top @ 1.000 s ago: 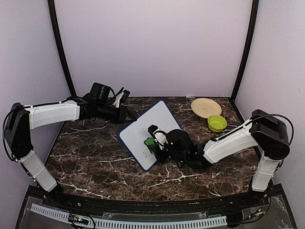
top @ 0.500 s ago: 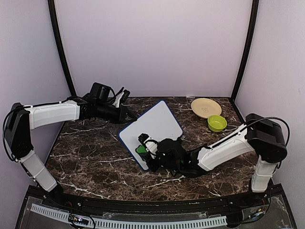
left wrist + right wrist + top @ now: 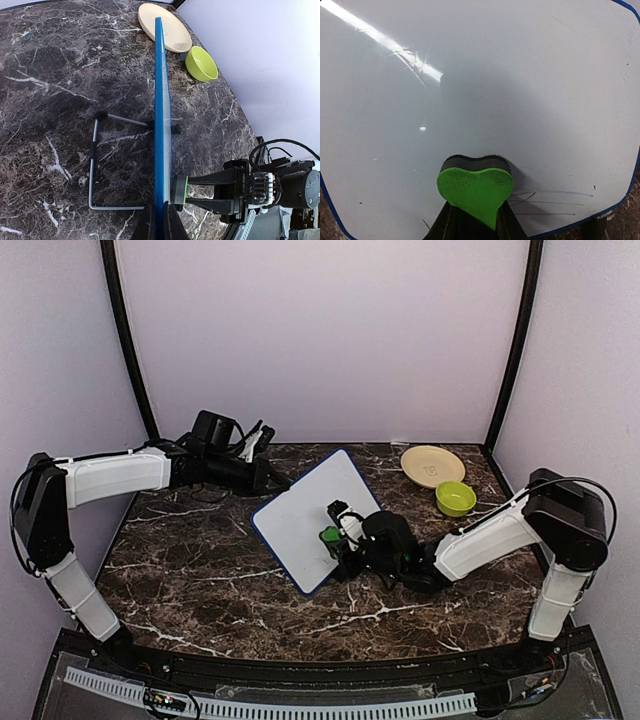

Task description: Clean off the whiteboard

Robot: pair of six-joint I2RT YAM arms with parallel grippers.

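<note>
Overhead: the left claw [image 3: 274,483] pinches the whiteboard [image 3: 305,512] midway along its upper-left edge; the right claw [image 3: 335,537] presses a green eraser [image 3: 327,535] against its face. Left wrist: the board runs edge-on straight ahead, clamped in the claw. Right wrist: eraser gripped, faint marker lines [image 3: 547,197] just right.

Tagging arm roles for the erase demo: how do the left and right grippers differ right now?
Left gripper is clamped on the blue rim of the whiteboard, apparently steadying it; right gripper is clamped on the green eraser. Left meets the board edge-on; right faces its white surface, with the eraser's dark pad against it, beside faint marks. Shared: both shut, both engaged with the same board.
</note>
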